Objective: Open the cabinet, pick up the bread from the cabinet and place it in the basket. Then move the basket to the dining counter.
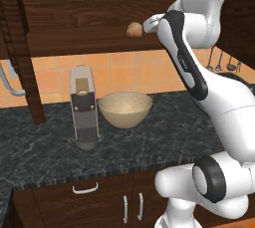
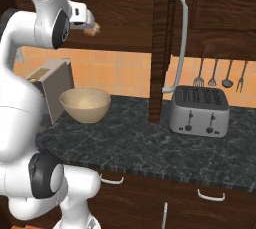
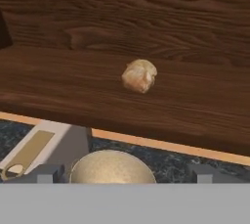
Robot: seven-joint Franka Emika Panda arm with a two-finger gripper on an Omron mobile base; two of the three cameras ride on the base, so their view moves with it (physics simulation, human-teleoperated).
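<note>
Cabinet (image 3: 146, 17) shelf: bread (image 3: 139, 76) before tool (image 3: 127, 173).

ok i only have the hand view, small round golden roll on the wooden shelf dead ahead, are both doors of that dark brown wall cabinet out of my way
Observer: Yes. The cabinet's left door is swung wide open. The right door stands edge-on, its long silver bar handle facing the room.
Operator: how close am i to it
Observer: In the left base view the gripper is level with the bread and right beside it. I can't tell whether they touch.
Operator: whats off to the right down below
Observer: The wide tan bowl-shaped basket has bare dark speckled counter to its right. Past the right door there's a silver four-slot toaster.
</note>
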